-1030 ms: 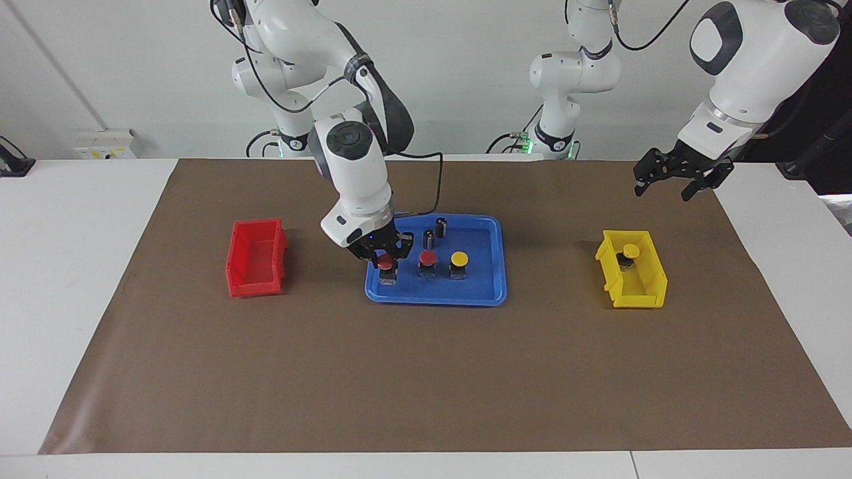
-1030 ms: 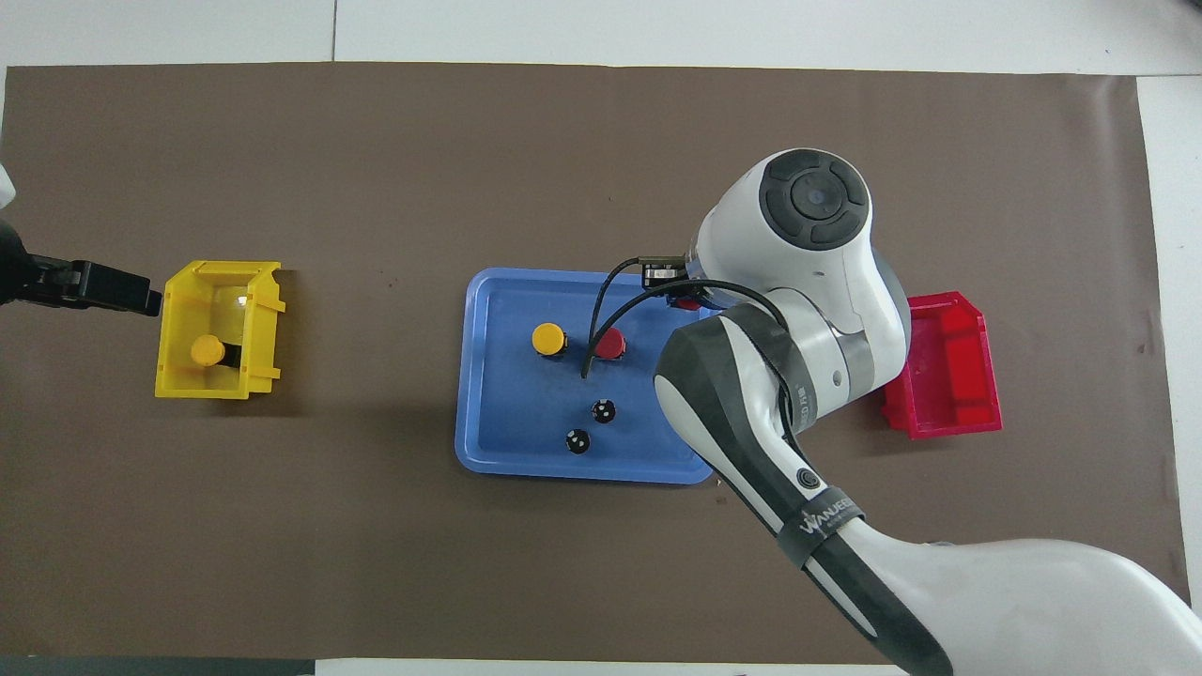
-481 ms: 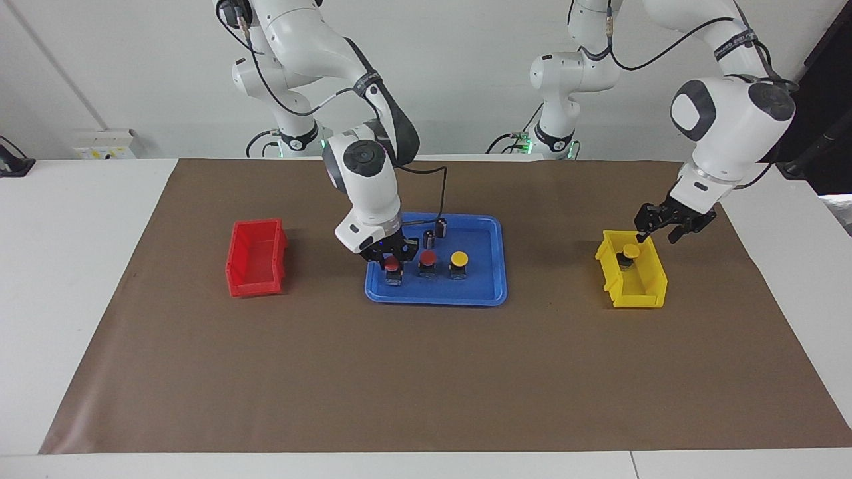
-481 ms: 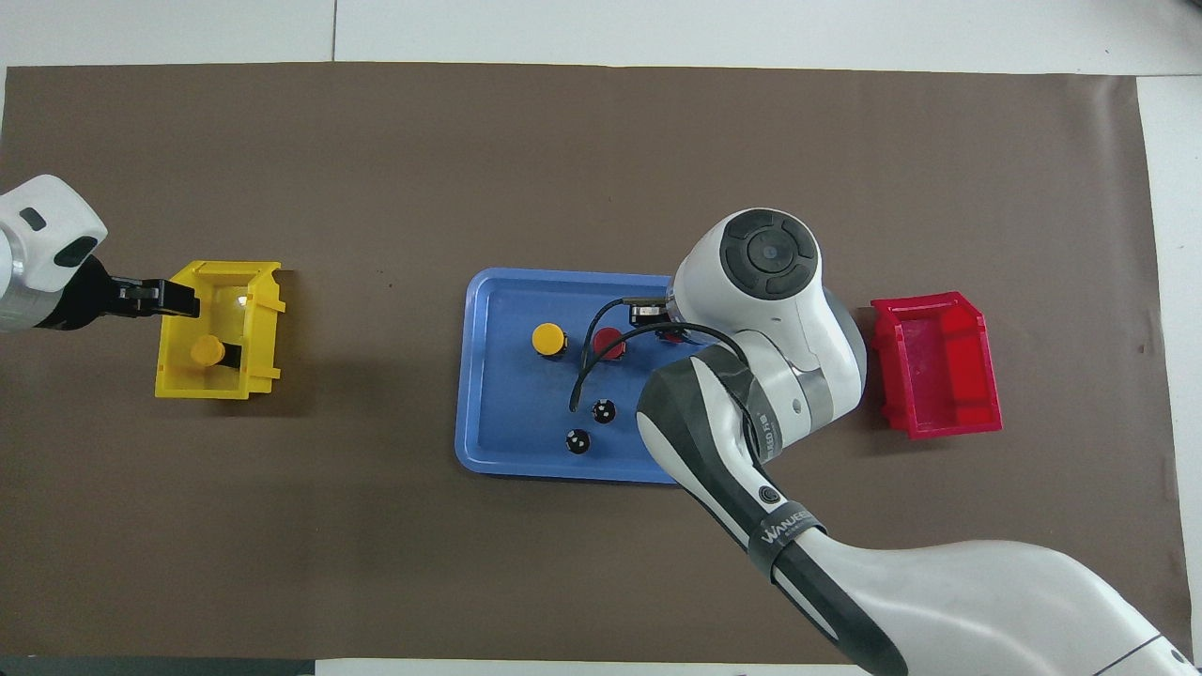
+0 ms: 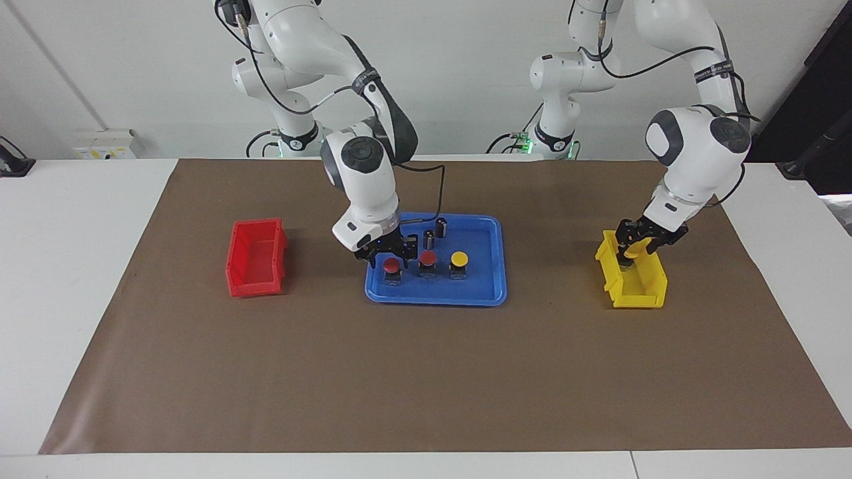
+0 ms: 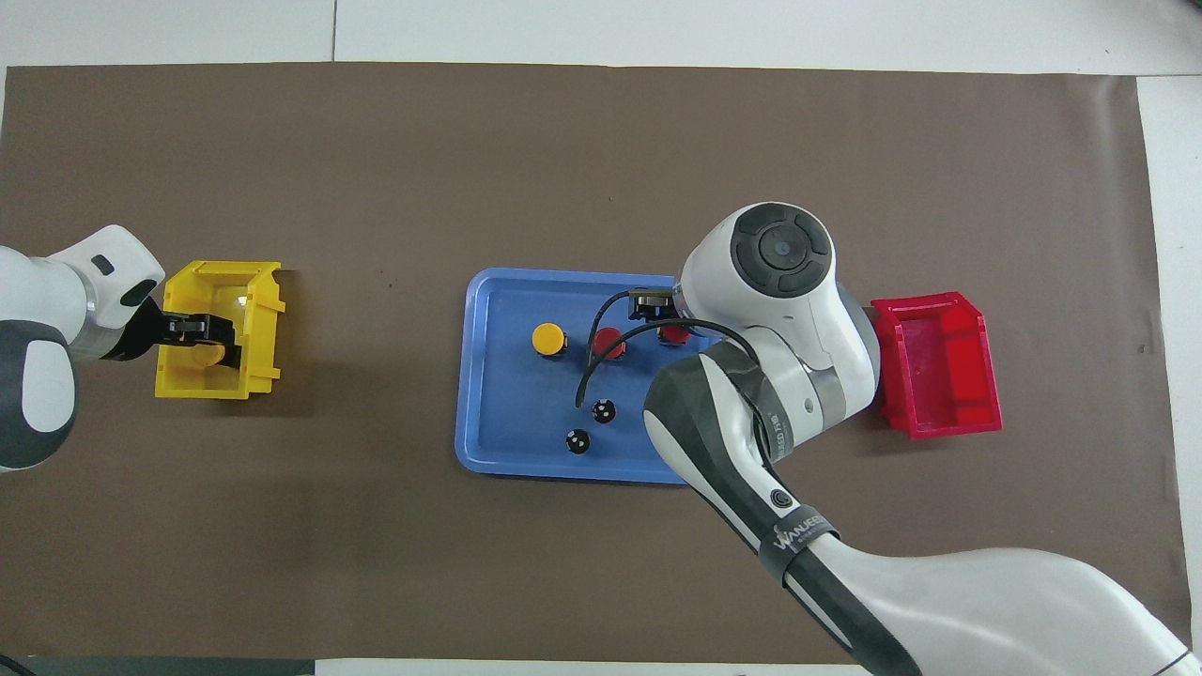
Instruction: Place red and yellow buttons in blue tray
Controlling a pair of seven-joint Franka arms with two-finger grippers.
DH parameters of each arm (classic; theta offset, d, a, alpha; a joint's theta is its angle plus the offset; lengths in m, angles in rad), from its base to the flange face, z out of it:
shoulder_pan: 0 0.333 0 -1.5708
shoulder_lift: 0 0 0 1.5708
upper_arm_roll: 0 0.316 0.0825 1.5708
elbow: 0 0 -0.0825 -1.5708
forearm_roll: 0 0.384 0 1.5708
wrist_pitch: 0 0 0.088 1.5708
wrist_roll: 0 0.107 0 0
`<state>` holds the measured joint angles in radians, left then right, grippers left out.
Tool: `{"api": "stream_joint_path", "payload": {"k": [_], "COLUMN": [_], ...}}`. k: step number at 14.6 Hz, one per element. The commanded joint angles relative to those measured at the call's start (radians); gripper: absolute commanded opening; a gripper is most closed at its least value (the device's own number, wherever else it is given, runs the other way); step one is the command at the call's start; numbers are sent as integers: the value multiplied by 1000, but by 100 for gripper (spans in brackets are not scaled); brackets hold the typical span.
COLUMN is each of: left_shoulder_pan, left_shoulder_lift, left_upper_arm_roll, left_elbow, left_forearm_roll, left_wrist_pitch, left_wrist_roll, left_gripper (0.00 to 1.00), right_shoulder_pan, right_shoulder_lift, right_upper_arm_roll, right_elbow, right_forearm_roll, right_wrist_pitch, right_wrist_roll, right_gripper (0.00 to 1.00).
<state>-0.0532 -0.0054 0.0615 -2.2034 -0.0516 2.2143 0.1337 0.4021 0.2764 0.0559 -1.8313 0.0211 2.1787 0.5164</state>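
In the yellow bin (image 5: 632, 276) (left tool (image 5: 634, 247) around it) sits a yellow button (image 6: 208, 354).

Upright in a row in blue tray (image 5: 490, 279): two red buttons (image 5: 391, 265) (image 5: 427, 258), one yellow button (image 5: 459, 258). Second yellow button (image 6: 208, 356) in yellow bin (image 5: 649, 294).

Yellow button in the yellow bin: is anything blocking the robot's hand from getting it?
No, nothing visible blocks it. The left gripper is down inside the yellow bin, right at the yellow button. Only the bin's low walls stand around it.
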Motion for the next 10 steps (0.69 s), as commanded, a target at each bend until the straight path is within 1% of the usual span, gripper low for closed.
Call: {"api": "stream_joint_path", "payload": {"k": [1,3,5,6,8,10], "left_shoulder_pan": [26,26,27,27,27,27], "left_shoulder_lift": [-15,-16,-16,-16,-16,-10], "left_upper_arm_roll": [-8,-8,-8,-8,-8,-8], "left_elbow": [-39,-59,-64,-64,-65,-71], "left_forearm_roll": [15,15,15,15,15,15], "left_wrist_pitch": [33,63,71,73,73,77], "left_wrist_roll": [7,9,9,9,9,9], "left_gripper": [68,67,66,66,65,63], "right_shoulder_pan": [-64,-133,-181,-207,-270,-327], "right_shoulder_lift": [-20,-40,-46,-68,-138,-189], "right_upper_arm_roll": [1,4,2,2,2,1], "right_elbow": [123,222,321,345,343,345], "right_forearm_roll": [-55,-62,-62,-62,-62,-62], "right_wrist_pitch": [-141,-253,-397,-449,-503,-548], "right_wrist_roll": [-7,-9,-47,-86,-175,-222], "right_gripper": [100,100,100,100,100,100]}}
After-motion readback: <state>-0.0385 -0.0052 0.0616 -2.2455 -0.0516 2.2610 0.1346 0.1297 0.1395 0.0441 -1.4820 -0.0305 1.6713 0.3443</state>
